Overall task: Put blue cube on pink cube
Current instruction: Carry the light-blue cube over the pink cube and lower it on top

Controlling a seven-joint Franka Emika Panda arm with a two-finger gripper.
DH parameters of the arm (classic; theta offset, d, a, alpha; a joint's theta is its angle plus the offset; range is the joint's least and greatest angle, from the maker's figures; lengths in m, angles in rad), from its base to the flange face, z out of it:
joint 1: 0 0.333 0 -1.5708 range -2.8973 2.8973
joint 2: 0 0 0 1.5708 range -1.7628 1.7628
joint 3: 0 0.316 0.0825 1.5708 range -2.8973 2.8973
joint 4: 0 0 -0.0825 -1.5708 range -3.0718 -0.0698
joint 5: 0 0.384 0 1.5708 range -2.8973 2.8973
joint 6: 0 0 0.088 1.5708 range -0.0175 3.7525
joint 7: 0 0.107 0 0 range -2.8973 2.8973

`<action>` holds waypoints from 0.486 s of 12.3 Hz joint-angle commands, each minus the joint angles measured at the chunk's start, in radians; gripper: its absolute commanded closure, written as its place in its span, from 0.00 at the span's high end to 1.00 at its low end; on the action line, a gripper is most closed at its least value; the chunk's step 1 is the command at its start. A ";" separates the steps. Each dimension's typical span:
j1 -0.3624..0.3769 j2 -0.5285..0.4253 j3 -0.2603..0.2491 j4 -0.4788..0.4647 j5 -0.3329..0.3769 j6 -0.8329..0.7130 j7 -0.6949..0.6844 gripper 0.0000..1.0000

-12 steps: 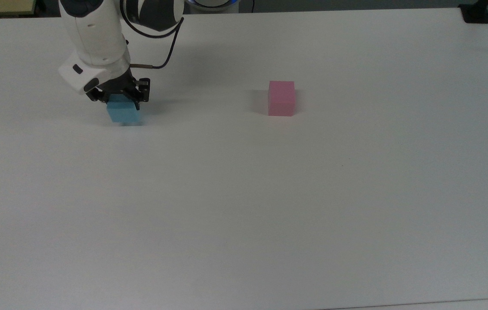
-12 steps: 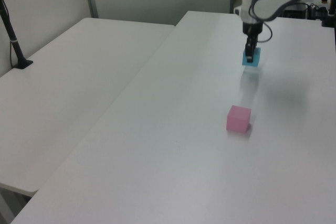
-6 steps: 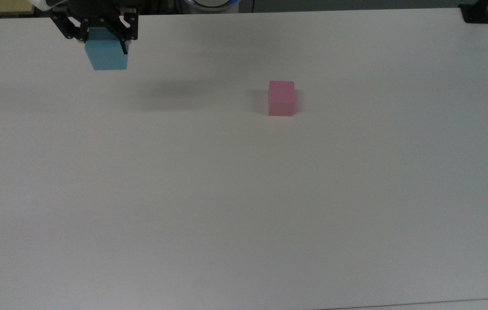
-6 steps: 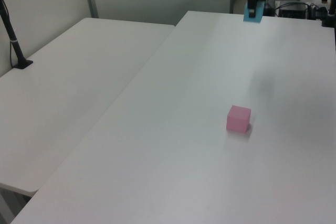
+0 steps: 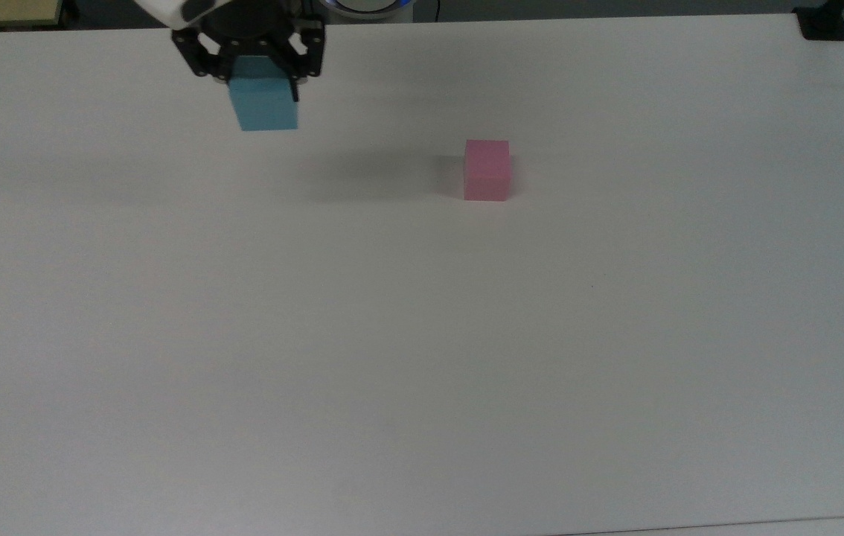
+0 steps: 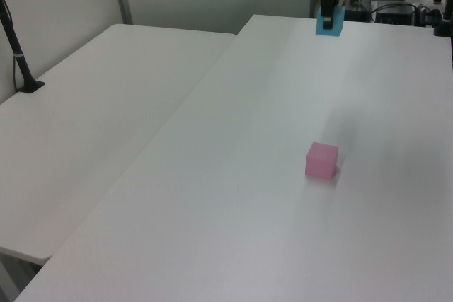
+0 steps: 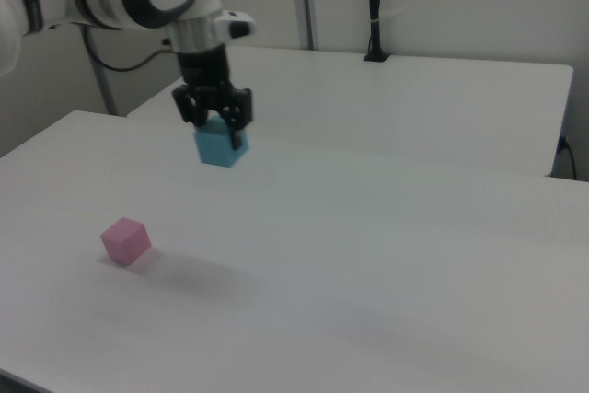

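A light sky-blue cube (image 5: 266, 104) (image 6: 329, 24) (image 7: 220, 147) hangs high above the white table (image 5: 422, 335), held from above by my gripper (image 5: 257, 71) (image 7: 216, 121), which is shut on it. The pink cube (image 5: 487, 170) (image 6: 321, 160) (image 7: 124, 240) rests on the table. In the top view the blue cube is up and to the left of the pink cube, well apart from it. In the right view the blue cube floats above and to the right of the pink one.
A second white table (image 6: 92, 118) adjoins this one on the left view's left. A black post with a clamp (image 6: 21, 61) stands on it. Another black mount (image 5: 824, 22) sits at the top view's upper right corner.
My gripper lifted the blue cube off the table, then carried it to the right in the top view, toward the pink cube. The pink cube stayed put.
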 commanded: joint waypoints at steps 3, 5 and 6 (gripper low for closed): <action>0.246 -0.046 -0.002 -0.023 0.010 -0.005 0.245 0.16; 0.326 -0.049 -0.002 -0.023 0.014 -0.005 0.330 0.16; 0.355 -0.048 -0.002 -0.023 0.031 -0.005 0.359 0.16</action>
